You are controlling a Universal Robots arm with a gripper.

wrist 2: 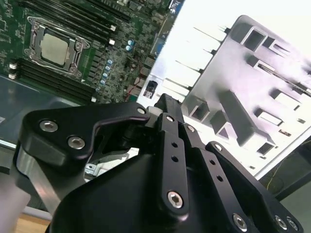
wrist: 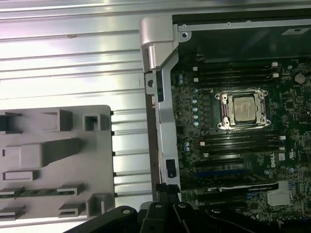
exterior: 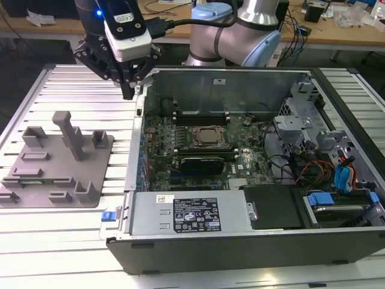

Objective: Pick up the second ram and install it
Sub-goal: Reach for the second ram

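2nd ram (wrist: 34, 192) in tray (wrist: 103, 145), apart frm pincer (exterior: 129, 91)

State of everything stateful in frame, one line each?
Grey metal computer case: open, side panel off.
Silver square chip: seated in its socket, uncovered.
Thin green ram stick: seems to lie in grey plastic tray, ungripped.
Black gripper: hovering by case's corner.

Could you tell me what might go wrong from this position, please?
1. The gripper hangs close to the case wall in the exterior view; a sideways move could clip its edge.
2. On the grey tray, the tall post could be struck on a low approach.
3. The processor sits exposed between the memory slots; a misaligned descent might hit it.
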